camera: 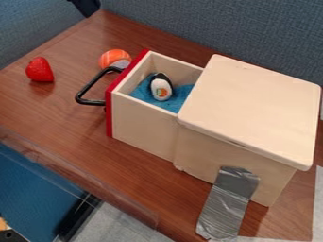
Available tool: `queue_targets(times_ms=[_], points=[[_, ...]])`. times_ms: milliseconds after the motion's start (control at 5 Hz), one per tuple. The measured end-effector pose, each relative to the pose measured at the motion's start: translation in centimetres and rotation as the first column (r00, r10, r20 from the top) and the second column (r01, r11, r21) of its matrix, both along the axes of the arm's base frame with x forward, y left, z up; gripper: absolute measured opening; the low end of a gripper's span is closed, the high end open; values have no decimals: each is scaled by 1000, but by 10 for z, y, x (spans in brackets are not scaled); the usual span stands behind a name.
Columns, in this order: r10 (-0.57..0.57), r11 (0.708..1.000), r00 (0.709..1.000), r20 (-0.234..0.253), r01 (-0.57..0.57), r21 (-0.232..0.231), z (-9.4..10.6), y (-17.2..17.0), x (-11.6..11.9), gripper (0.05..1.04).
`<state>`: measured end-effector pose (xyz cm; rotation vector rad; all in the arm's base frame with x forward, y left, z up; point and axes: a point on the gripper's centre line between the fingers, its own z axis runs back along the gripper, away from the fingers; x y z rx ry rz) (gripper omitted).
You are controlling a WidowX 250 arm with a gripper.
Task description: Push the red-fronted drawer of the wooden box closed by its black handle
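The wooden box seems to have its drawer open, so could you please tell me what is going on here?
Nothing is being handled at this moment. The drawer stands pulled out of the wooden box, with a black-and-white toy on its blue lining. A round orange toy and a red strawberry are outside it, on the table.

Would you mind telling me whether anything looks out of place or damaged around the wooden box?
The tape looks makeshift, running wrinkled from the box onto the table. The drawer stands open; I see nothing spilled or damaged.
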<state>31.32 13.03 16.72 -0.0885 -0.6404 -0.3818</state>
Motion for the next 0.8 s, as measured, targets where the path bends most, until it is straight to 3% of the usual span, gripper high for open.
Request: queue_targets(times_ms=[200,400,600,800], points=[[-24,1000,999,-24,24,-13,-12,0,1,1001],[-206,978,979,3,206,40,-33,17,7,1001],[-332,938,943,26,327,115,-35,38,7,1001],[-449,880,892,48,432,199,-35,60,3,1001]])
